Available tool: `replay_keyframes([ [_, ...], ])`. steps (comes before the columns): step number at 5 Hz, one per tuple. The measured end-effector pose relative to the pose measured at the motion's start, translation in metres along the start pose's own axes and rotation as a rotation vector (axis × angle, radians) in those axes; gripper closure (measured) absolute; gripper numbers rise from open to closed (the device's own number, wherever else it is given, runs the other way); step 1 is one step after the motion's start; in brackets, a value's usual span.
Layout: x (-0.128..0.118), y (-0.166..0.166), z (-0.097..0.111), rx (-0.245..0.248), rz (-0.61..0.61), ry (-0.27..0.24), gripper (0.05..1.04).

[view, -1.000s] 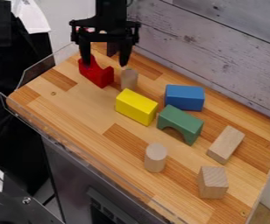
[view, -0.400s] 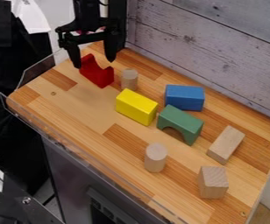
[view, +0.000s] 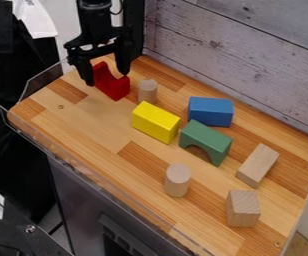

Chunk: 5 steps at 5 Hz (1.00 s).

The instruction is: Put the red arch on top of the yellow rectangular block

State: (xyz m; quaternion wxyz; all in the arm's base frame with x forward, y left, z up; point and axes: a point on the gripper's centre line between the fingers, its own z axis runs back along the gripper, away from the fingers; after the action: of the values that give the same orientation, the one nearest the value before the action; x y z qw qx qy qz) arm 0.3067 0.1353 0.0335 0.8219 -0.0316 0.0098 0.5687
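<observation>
Smooth painted wood and bare wood on a lightly glossy wooden top.
The yellow block (view: pixel 155 122) looks like painted wood, smooth with a soft sheen; the red arch (view: pixel 116 89) beyond it, and the blue block (view: pixel 211 111) and green arch (view: pixel 207 140) to its right in the view, have a similar finish. Around it, two cylinders (view: pixel 147 91) (view: pixel 177 180), an oblong block (view: pixel 257 165) and a cube (view: pixel 243 208) look like bare, matt wood. Beneath it, the strip-grained wooden top (view: pixel 93 110) is smooth, with a faint gloss. Behind it, the plank wall (view: pixel 250 45) looks like weathered, matt painted wood. Above the yellow block in the view, the gripper (view: pixel 107 79) is mostly matt, its material unclear.
</observation>
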Motion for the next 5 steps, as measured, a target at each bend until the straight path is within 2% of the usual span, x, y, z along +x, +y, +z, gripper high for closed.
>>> replay_keyframes([
  [1,-0.001,-0.010,-0.006,-0.021,0.022,0.006,0.085],
  [2,-0.001,-0.012,-0.016,0.023,0.036,0.021,0.085],
  [5,0.005,-0.014,-0.024,0.060,0.038,0.032,0.085],
])
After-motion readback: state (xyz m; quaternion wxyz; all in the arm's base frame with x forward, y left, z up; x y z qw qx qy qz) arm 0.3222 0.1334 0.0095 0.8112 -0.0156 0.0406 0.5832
